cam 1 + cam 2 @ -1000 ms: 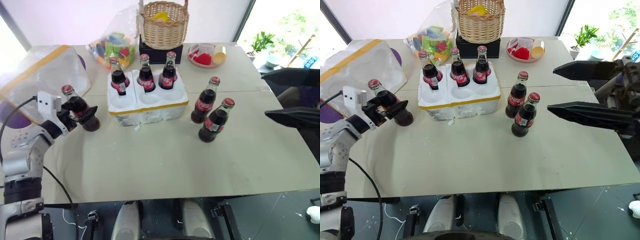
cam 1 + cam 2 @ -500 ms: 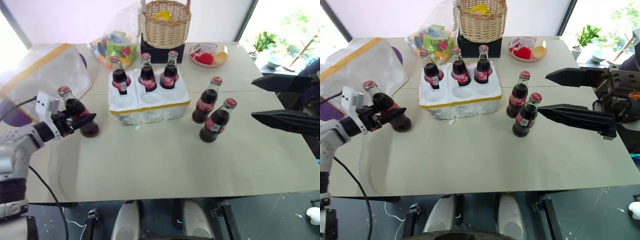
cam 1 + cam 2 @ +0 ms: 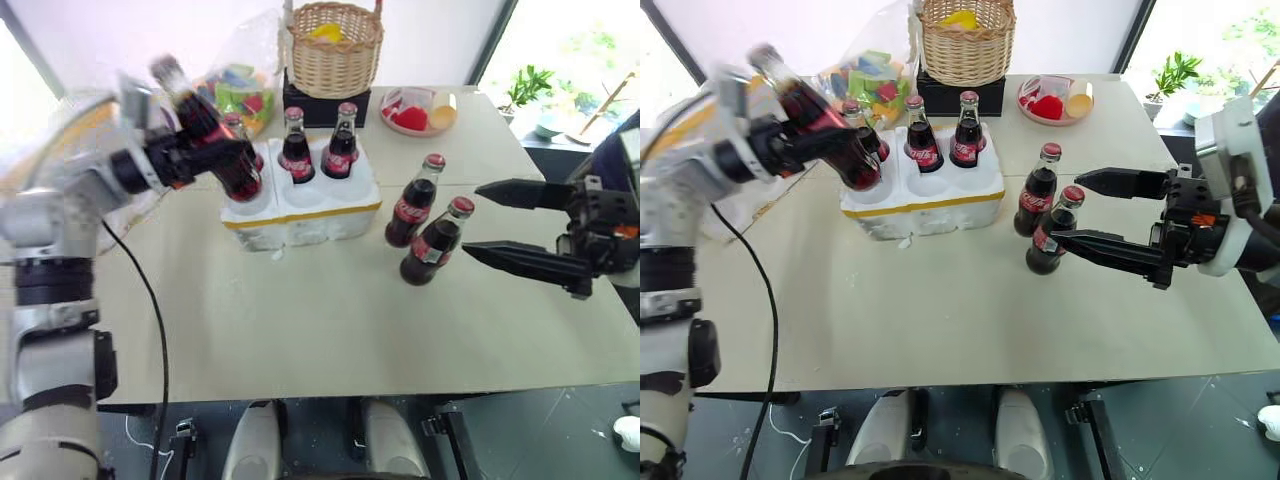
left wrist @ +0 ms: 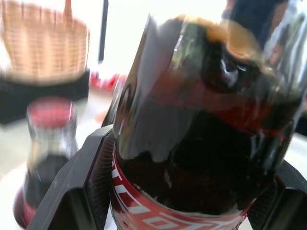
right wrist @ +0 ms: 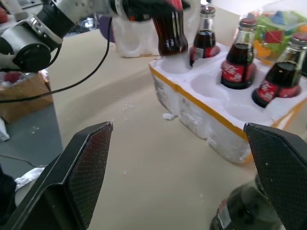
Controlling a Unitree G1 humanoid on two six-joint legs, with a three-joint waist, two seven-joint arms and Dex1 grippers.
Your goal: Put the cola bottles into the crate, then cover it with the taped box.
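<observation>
My left gripper [image 3: 222,155] is shut on a cola bottle [image 3: 205,125] and holds it tilted, its base at the front-left well of the crate [image 3: 300,215]. In the left wrist view this bottle [image 4: 201,124] sits between the black fingers [image 4: 79,191]. Three cola bottles stand in the crate's back row, among them one at the middle [image 3: 293,152] and one at the right [image 3: 339,145]. Two more [image 3: 412,205] [image 3: 433,245] stand on the table right of the crate. My right gripper [image 3: 1065,208] is open, its fingertips beside the nearer of these two. The taped box [image 3: 70,115] lies at the far left behind my left arm.
A wicker basket [image 3: 332,45] on a black block stands behind the crate. A bag of coloured blocks [image 3: 225,88] lies to its left and a pink plate [image 3: 415,110] to its right. White crumbs lie on the table in front of the crate [image 5: 192,108].
My left gripper has lifted the bottle off the table at the left and carried it up and right to the crate. My right gripper has moved in toward the two standing bottles.
</observation>
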